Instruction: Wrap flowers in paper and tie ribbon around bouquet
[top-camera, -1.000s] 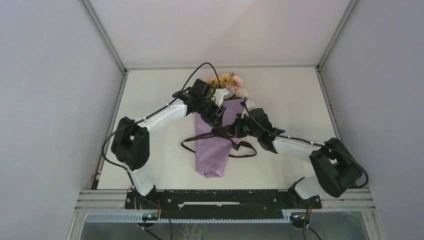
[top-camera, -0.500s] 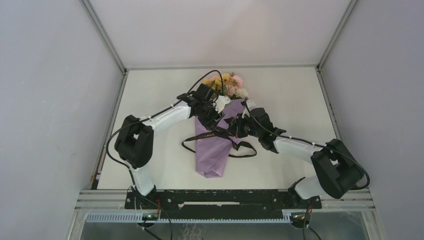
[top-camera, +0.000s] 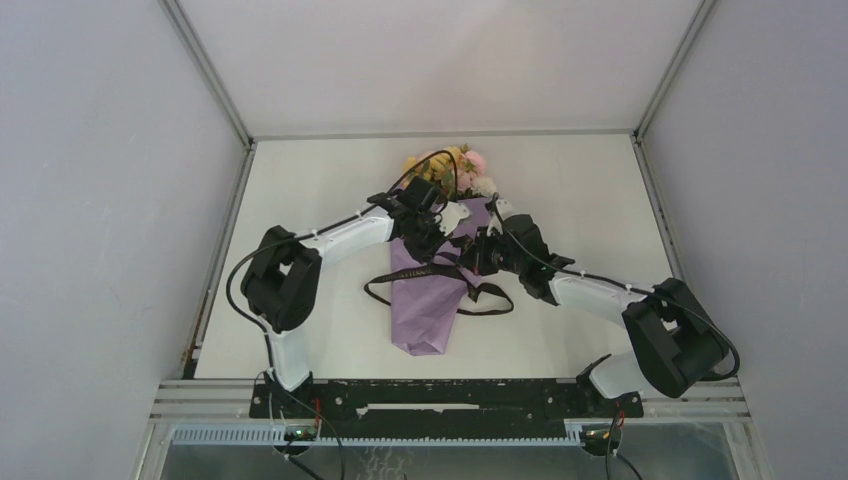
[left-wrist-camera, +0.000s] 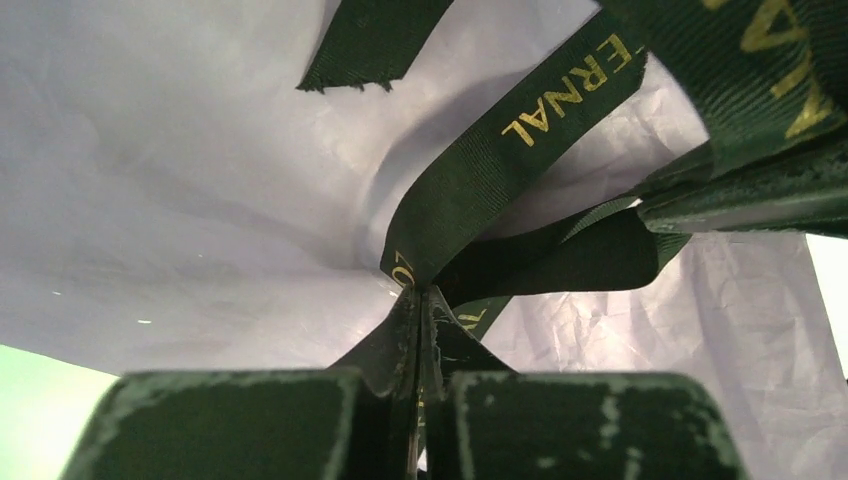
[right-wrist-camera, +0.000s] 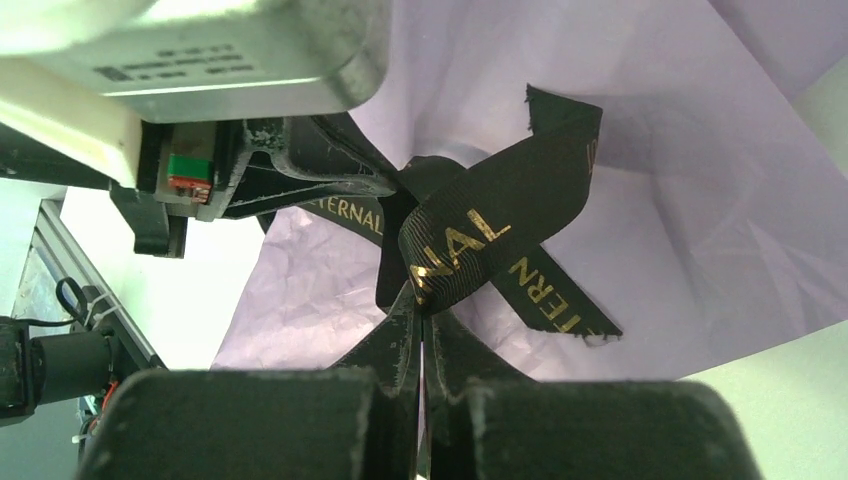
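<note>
Pinching the ribbon (left-wrist-camera: 500, 150) over the bouquet (top-camera: 422, 310), left fingers (left-wrist-camera: 393, 342) and right fingers (right-wrist-camera: 398, 342), closed.

The bouquet (top-camera: 428, 295) lies mid-table (top-camera: 580, 190), with the flowers (top-camera: 455, 165) at the far end and the paper cone (top-camera: 420, 330) tapering toward the arm bases. The ribbon (top-camera: 385, 280) crosses over the cone, its loops trailing onto the table on both sides. The left gripper (left-wrist-camera: 418, 300) and right gripper (right-wrist-camera: 422, 310) meet above the cone, side by side on the ribbon.
</note>
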